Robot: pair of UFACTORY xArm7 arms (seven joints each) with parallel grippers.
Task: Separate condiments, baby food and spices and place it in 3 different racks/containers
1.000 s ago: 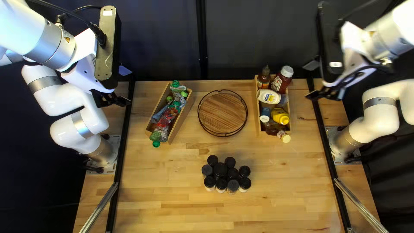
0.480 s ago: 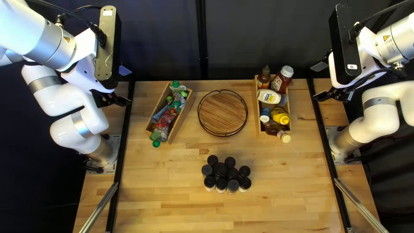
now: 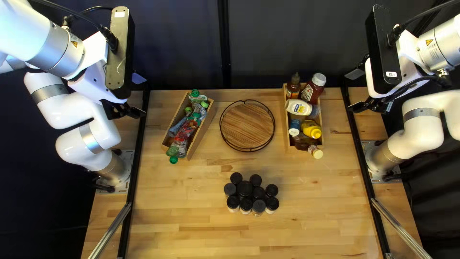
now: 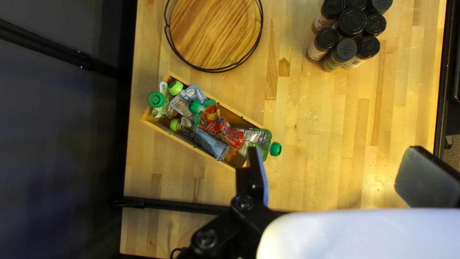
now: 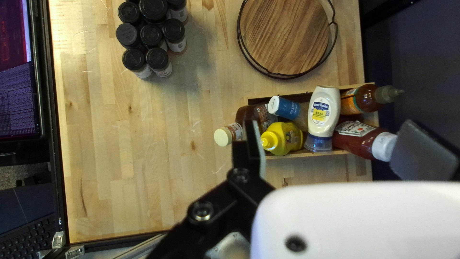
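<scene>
Left gripper (image 3: 129, 111) and right gripper (image 3: 368, 105) are hanging open. Around the round wooden tray (image 3: 247, 125), top left view: 10 spice jars (image 3: 245, 188) standing at 6 o'clock, 5 crated pouches (image 3: 184, 136) at 9, 6 condiment bottles (image 3: 312, 128) at 3.

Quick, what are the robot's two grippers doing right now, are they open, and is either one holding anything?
Left gripper: open wide, holding nothing.
Right gripper: also open wide, with nothing in its grasp.

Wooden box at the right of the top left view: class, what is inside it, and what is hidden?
A yellow bottle, white bottle, red bottle and other bottles. Whatever lies beneath them in the box is covered.
</scene>
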